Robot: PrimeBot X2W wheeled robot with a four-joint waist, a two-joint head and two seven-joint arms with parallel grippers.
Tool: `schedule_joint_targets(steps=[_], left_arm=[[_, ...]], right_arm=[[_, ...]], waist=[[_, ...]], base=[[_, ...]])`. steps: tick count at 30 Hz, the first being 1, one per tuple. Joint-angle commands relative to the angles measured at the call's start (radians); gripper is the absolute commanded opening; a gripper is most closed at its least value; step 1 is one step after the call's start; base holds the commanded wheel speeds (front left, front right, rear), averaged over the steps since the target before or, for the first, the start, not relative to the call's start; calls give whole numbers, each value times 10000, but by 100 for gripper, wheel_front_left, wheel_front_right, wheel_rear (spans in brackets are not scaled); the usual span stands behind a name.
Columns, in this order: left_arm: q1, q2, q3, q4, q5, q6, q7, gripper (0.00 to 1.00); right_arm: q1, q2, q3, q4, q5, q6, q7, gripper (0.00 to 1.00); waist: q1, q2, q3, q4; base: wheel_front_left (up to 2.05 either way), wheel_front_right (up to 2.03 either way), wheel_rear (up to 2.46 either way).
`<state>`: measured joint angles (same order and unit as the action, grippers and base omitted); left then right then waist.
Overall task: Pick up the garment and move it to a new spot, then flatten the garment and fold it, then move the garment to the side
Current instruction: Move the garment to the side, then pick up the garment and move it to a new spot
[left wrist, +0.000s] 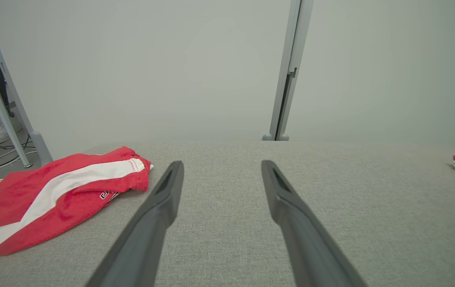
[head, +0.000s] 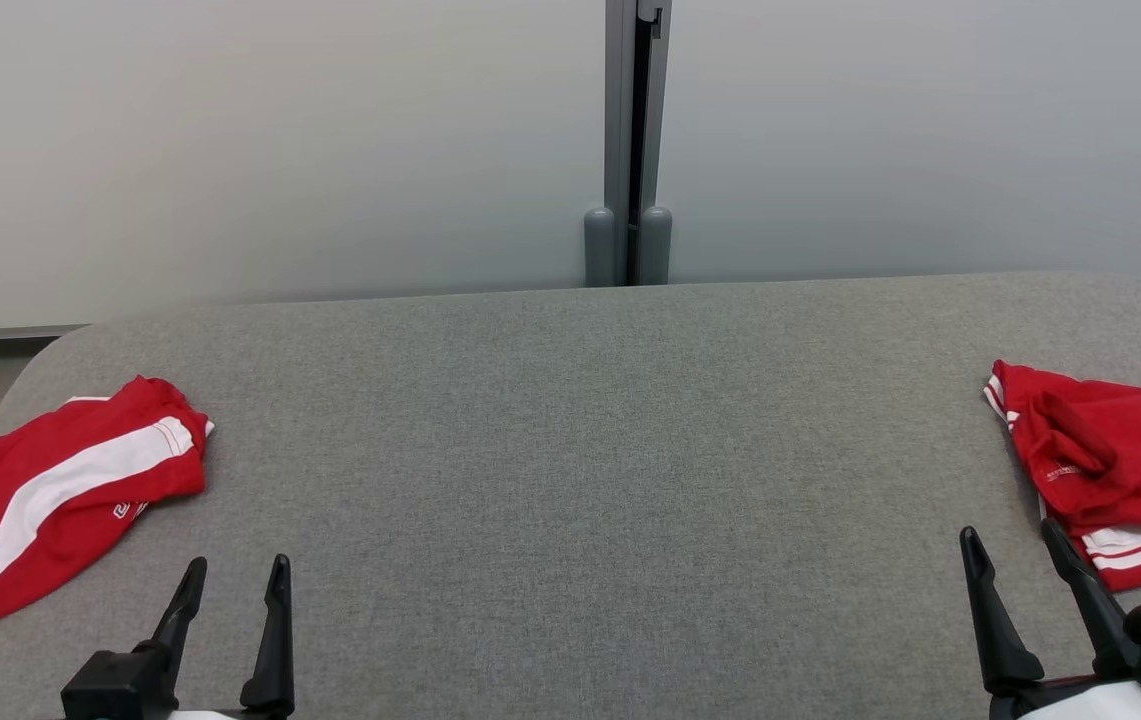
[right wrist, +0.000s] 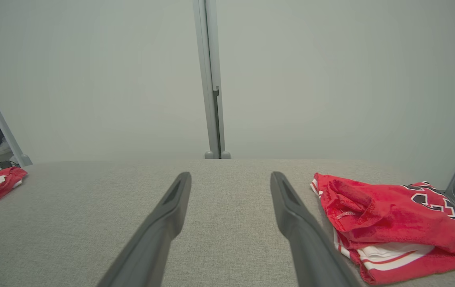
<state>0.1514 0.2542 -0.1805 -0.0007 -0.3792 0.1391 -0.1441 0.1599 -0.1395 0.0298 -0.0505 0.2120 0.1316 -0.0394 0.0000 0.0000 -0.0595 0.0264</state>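
The left claw (head: 239,562) is hovering low over the near left part of the grey table (head: 570,450), its two dark fingers standing wide apart and gripping nothing. The right claw (head: 1009,528) is hovering over the near right part in the same way, released and empty. A striped garment (head: 60,490), red with a broad white band, is lying crumpled at the table's left edge, just beyond and to the left of the left claw and apart from it. A lettered garment (head: 1120,460), red with white trim and dark characters, is lying bunched at the right edge. In the right wrist view its near hem is sitting just beside the claw's right finger (right wrist: 303,223), and whether they are touching cannot be told. A grey post (head: 630,150) is rising behind the table between two pale wall panels.
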Motion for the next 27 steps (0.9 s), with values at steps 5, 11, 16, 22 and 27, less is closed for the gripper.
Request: schedule_joint_targets(steps=[5,11,16,22,27], left_arm=[[-85,81,-37,-31,-28,58,7,100],[-175,65,-75,13,-101,60,-4,100],[-277,55,-128,57,-97,48,-45,100],[-716,-11,-216,132,-175,-108,-135,100],[-1312,-112,-328,360,-227,-260,-237,100]], right_arm=[[3,48,-6,-67,43,-18,3,100],[-94,29,42,44,95,-18,-58,100],[-80,-9,3,90,95,-18,-63,100],[112,-17,-125,-186,0,-18,56,100],[-17,9,-22,-566,-24,-12,164,100]], waist=[[0,0,20,40],[0,0,36,88],[0,0,48,227],[0,0,182,1079],[0,0,360,2202]], base=[[0,0,0],[0,0,0],[0,0,0],[0,0,0],[0,0,0]])
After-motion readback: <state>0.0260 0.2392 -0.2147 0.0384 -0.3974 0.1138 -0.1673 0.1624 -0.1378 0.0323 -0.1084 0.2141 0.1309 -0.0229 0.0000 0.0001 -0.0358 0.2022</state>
